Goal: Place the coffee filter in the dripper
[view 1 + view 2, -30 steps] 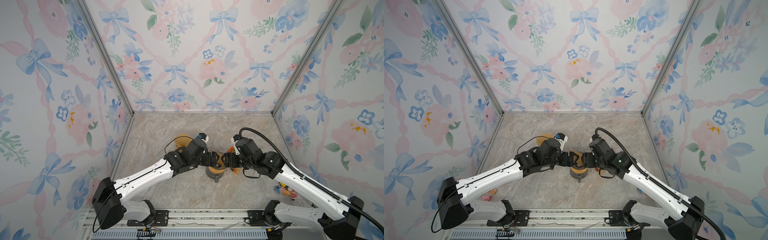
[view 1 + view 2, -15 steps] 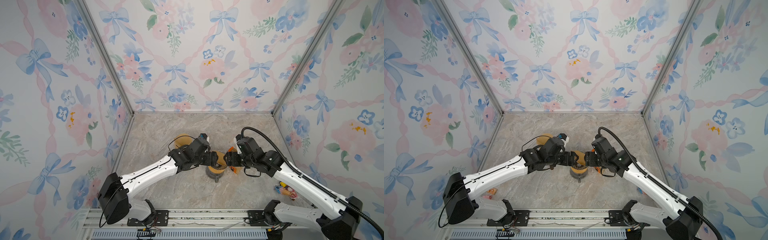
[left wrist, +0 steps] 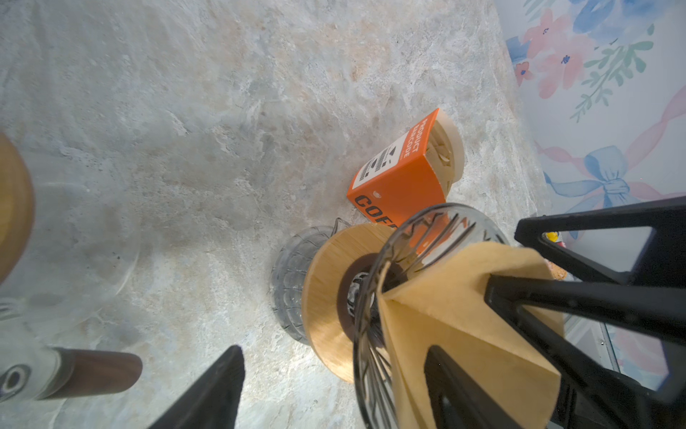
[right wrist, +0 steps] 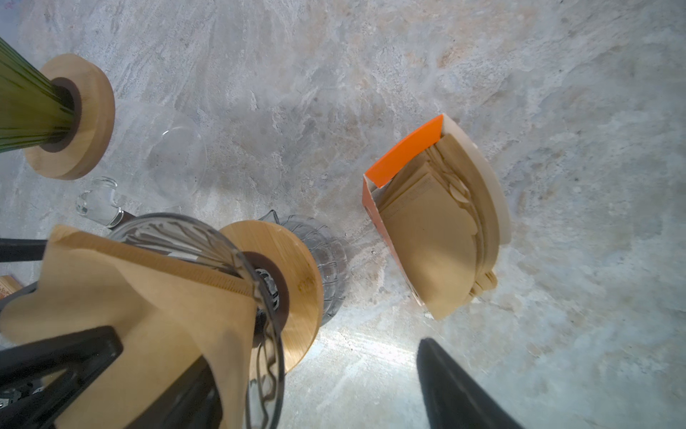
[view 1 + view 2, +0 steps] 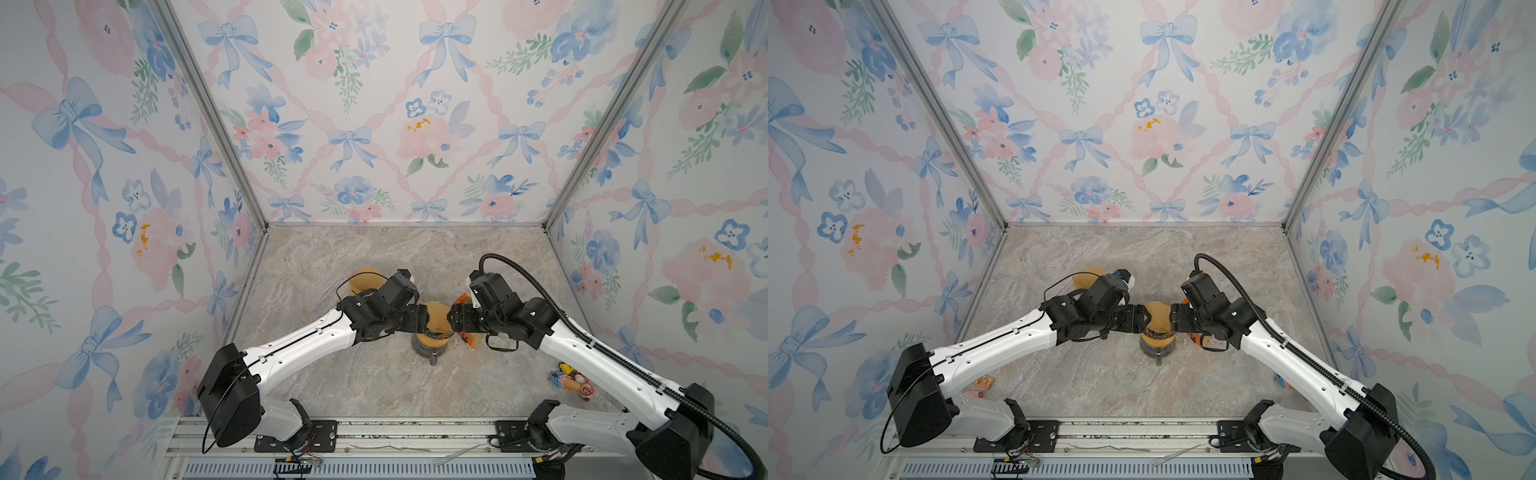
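The brown paper coffee filter (image 5: 437, 316) (image 3: 464, 297) (image 4: 141, 297) stands opened into a cone inside the glass dripper (image 3: 375, 297) (image 4: 260, 260), its top edge sticking out above the rim. The dripper's wooden collar (image 3: 326, 297) rests on a glass carafe (image 5: 430, 351). My left gripper (image 5: 423, 319) (image 3: 334, 351) is open and straddles the dripper's wall, one finger inside the filter and one outside. From the opposite side my right gripper (image 5: 452, 321) (image 4: 312, 353) is open in the same way, one finger inside the filter and one outside.
An orange box of spare filters (image 5: 465, 301) (image 4: 427, 230) stands just right of the dripper. Behind the left arm a second dripper with a wooden collar (image 4: 70, 115) stands next to a clear glass vessel (image 4: 174, 148). Small colourful items (image 5: 571, 380) lie front right.
The left gripper's jaws have narrowed a little around the dripper's wall. Both grippers have come down slightly; more of the filter shows between them.
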Controlling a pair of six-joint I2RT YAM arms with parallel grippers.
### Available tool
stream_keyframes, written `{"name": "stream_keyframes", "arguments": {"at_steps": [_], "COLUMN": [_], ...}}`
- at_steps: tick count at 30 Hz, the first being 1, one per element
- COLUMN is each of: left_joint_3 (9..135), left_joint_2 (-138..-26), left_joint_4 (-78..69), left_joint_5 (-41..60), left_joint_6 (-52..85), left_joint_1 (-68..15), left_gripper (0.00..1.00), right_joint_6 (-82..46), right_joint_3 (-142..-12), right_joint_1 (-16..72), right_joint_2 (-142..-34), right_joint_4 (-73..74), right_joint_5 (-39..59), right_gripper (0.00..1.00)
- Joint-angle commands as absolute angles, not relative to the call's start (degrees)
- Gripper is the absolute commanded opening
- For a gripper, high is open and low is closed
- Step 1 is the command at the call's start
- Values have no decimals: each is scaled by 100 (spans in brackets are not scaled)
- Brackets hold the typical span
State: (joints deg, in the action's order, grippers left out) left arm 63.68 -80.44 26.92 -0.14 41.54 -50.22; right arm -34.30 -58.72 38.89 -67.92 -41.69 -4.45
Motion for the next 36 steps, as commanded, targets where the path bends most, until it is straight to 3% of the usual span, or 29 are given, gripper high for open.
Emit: {"name": "stream_keyframes", "arguments": {"at_steps": [1, 36], "left_joint_3": [6486, 6407], "left_joint_2": [-8088, -8231], "left_joint_4": [2794, 2775], "left_joint_5": [-106, -435], "left_joint_6": [3969, 3478], "left_joint_1": [-4978, -4965], "left_gripper": [78, 79], "right_joint_6": [-3378, -3236], "right_joint_3": [-5795, -5537], "right_joint_1": [3801, 3496], "right_joint_2": [-6836, -6695], "right_joint_4": [-4116, -3872], "right_joint_5": [-431, -9], "right_gripper": [82, 83]}}
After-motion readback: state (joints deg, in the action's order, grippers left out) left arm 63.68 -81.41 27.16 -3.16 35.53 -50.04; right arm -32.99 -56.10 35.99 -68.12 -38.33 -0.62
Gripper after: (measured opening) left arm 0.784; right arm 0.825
